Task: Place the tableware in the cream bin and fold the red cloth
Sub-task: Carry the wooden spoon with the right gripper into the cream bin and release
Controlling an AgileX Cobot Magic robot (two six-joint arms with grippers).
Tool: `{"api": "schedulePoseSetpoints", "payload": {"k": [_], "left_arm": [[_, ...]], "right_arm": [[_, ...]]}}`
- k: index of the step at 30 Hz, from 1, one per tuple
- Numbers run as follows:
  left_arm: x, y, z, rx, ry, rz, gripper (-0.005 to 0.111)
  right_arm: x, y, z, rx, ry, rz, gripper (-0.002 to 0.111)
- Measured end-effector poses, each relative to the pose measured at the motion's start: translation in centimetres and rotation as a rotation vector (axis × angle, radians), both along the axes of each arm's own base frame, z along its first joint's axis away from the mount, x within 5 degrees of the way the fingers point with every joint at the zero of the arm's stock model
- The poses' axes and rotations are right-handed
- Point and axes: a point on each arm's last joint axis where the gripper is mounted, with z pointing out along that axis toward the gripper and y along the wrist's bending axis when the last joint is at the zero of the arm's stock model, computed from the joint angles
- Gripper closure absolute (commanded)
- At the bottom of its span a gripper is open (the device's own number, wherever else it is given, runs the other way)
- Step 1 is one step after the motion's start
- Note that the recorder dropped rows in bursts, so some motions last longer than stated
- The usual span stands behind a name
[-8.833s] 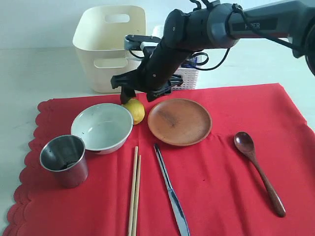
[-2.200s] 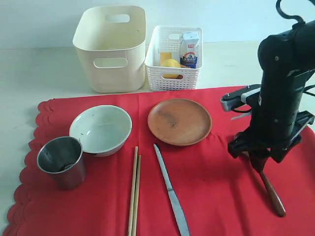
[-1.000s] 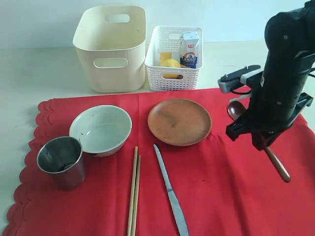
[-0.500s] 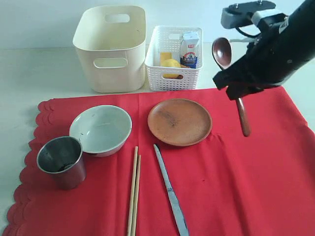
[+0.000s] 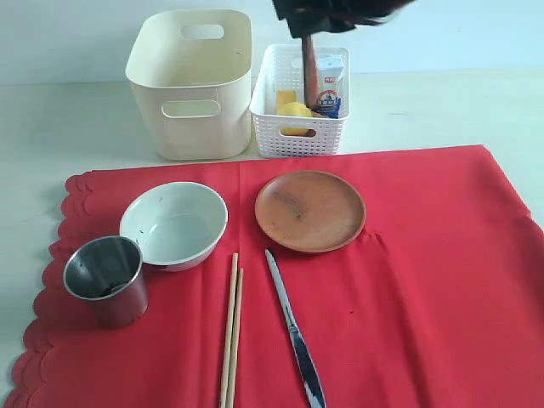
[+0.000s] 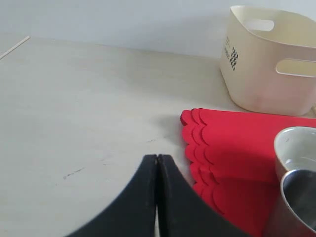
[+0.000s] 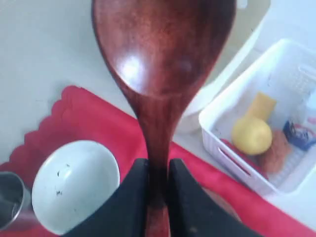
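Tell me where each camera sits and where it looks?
Exterior view: off the arms, looking down across the red cloth toward the cream bin; right gripper at the top.
Left wrist view: low beside the cloth, facing the bin; the shut left gripper shows.
Right wrist view: high, looking down past the spoon in its gripper at the bowl.
All three show the cloth.

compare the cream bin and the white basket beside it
The cream bin is taller and wider than the white basket. The cream bin has smooth solid walls; the white basket's walls are perforated. The white basket holds a lemon and a milk carton, while the cream bin's bottom is hidden. Both are open-topped, have handle cut-outs and stand side by side just beyond the red cloth.
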Motion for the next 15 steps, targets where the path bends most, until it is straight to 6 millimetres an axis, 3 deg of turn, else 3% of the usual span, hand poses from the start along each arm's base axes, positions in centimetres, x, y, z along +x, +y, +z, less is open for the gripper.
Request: {"api": "schedulePoseSetpoints", "payload": {"k": [5, 15], "left_arm": [[0.0, 0.0, 0.0, 0.000, 0.000, 0.000, 0.107], [0.0, 0.0, 0.0, 0.000, 0.000, 0.000, 0.107]], "right_arm": [[2.6, 2.7, -0.1, 0.011, -0.033, 0.025, 0.108], [8.7, 6.2, -2.2, 0.016, -0.097, 0.014, 0.108]]}}
